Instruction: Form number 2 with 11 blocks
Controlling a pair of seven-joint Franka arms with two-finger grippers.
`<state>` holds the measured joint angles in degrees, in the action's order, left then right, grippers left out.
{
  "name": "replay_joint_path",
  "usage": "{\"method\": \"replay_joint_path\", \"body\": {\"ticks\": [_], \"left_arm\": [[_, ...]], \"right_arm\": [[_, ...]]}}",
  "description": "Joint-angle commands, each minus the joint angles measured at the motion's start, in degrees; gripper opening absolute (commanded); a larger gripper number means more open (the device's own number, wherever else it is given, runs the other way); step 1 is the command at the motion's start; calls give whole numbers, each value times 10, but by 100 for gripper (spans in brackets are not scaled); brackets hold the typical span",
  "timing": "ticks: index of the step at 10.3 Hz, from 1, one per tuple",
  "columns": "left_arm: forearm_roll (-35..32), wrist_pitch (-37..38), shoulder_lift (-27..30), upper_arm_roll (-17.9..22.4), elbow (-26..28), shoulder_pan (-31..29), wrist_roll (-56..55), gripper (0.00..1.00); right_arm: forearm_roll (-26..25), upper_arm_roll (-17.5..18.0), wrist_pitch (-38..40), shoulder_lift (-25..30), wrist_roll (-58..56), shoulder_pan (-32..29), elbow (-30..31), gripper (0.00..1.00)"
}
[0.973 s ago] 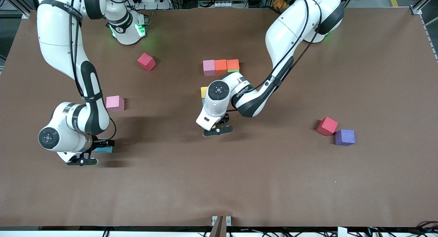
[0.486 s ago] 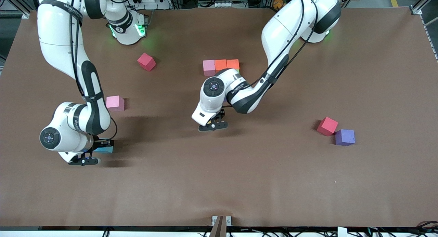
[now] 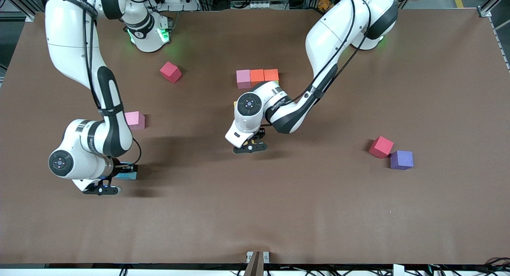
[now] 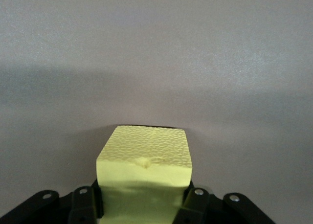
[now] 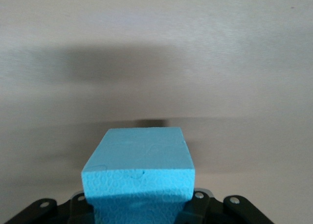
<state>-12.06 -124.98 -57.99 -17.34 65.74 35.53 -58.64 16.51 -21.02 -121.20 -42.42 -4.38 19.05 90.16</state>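
The left gripper (image 3: 250,145) is clamped on a yellow block (image 4: 144,177) over the middle of the table (image 3: 255,212), just nearer the front camera than a row of 3 touching blocks, pink (image 3: 243,77), orange (image 3: 257,75) and orange (image 3: 271,74). The right gripper (image 3: 104,187) is closed on a light blue block (image 5: 139,172) toward the right arm's end of the table. Loose on the table lie a red block (image 3: 170,71), a pink block (image 3: 135,120), and, toward the left arm's end, a red block (image 3: 381,146) just beside a purple block (image 3: 401,159).
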Motion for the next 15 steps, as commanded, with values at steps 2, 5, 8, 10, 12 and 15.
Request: {"method": "replay_joint_path", "body": {"ticks": [2, 5, 8, 10, 12, 15], "left_arm": [[18, 16, 0, 4, -9, 5, 14, 37], [31, 16, -2, 4, -9, 7, 23, 37], [32, 11, -5, 4, -10, 7, 27, 37], [32, 10, -6, 4, -10, 7, 27, 45], [32, 7, -8, 4, -10, 7, 28, 63], [43, -12, -12, 4, -10, 5, 49, 100]], "right_arm": [[-5, 2, 10, 17, 50, 18, 2, 0], [-5, 2, 10, 17, 50, 18, 2, 0], [-5, 2, 9, 17, 50, 18, 2, 0], [-5, 2, 10, 17, 50, 18, 2, 0], [-5, 2, 10, 17, 50, 18, 2, 0], [-5, 2, 10, 17, 50, 18, 2, 0]]}}
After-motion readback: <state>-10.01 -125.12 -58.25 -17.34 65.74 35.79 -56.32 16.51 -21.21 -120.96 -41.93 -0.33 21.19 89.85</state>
